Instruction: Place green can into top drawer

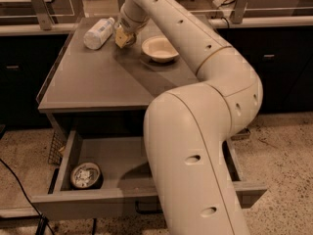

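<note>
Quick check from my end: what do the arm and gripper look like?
The arm is cream-white: thick, rounded, smooth-shelled segments dotted with small dark oval holes, no cables showing. The gripper, over the far end of the table between bottle and bowl, is tan-yellow.
</note>
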